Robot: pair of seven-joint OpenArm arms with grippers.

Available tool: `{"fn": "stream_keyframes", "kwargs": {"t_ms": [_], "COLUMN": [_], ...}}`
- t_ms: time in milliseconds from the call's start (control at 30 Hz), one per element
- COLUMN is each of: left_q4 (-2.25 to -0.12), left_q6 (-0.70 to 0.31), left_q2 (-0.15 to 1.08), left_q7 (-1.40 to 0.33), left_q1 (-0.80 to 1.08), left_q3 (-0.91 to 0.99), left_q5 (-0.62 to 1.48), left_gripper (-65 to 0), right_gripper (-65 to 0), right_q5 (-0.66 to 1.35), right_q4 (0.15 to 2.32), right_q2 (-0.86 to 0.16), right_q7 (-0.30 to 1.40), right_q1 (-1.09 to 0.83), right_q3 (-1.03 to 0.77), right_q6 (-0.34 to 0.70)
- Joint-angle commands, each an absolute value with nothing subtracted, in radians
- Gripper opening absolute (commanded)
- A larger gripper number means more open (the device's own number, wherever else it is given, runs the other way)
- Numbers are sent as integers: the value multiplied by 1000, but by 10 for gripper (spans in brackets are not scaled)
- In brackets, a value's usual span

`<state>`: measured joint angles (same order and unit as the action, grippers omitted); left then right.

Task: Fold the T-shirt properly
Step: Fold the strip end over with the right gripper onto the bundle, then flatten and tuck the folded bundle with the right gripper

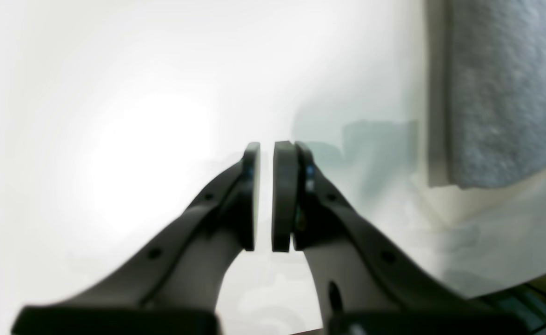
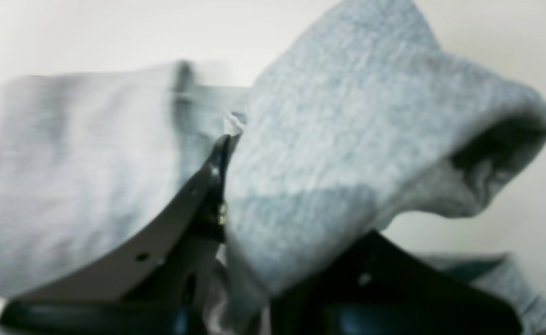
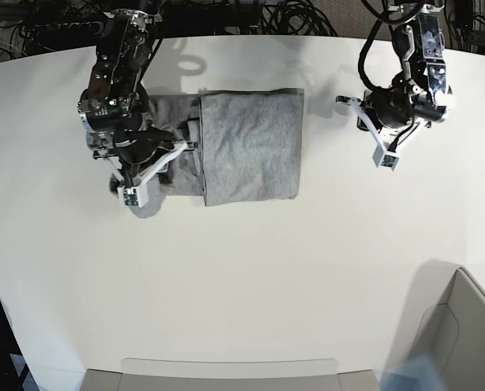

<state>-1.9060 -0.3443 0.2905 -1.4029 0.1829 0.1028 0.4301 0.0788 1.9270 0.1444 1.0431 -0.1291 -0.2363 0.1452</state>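
The heather-grey T-shirt (image 3: 251, 147) lies partly folded on the white table (image 3: 242, 285), plain side up, with no lettering showing. My right gripper (image 3: 165, 159) is at the shirt's left edge and is shut on a bunched fold of the T-shirt (image 2: 347, 139). The cloth drapes over one finger and hides it. My left gripper (image 3: 371, 118) is to the right of the shirt, apart from it. In the left wrist view it (image 1: 266, 149) is empty, its pads a sliver apart, and the shirt's edge (image 1: 505, 93) shows at the right.
A grey bin (image 3: 462, 326) stands at the table's front right corner. A grey tray edge (image 3: 226, 375) runs along the front. Cables (image 3: 291, 16) lie behind the table's back edge.
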Motion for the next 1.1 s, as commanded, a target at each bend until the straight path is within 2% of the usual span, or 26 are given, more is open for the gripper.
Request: {"fn": "stream_keyframes", "kwargs": {"t_ms": [0, 300, 433, 633, 800, 1000, 1067], "left_q4": [-1920, -1920, -1920, -1920, -1920, -1920, -1920], "left_q6": [-346, -348, -348, -349, -351, -351, -351], "left_q2": [300, 300, 300, 300, 300, 300, 300], "left_q7": [-1396, -1396, -1396, -1396, -1396, -1396, -1396], "left_q1": [179, 189, 189, 191, 205, 205, 205], "left_q3": [108, 102, 102, 102, 101, 101, 101], "left_q5": [438, 438, 438, 438, 438, 440, 440], "left_gripper": [-599, -599, -599, -599, -599, -599, -599], "right_gripper": [-650, -650, -650, -650, -647, -389, -351], "right_q5": [91, 91, 91, 91, 91, 91, 91], "right_q4": [1957, 1905, 1839, 1747, 1735, 1738, 1738], "right_q2": [145, 139, 139, 139, 139, 139, 139], "right_q7": [1017, 1015, 1013, 937, 972, 977, 975], "right_q1": [-120, -87, -53, -25, -22, -22, -22], "right_q3": [-197, 82, 170, 243, 315, 340, 346], "right_q6": [110, -180, -274, -326, -328, -371, -386]}}
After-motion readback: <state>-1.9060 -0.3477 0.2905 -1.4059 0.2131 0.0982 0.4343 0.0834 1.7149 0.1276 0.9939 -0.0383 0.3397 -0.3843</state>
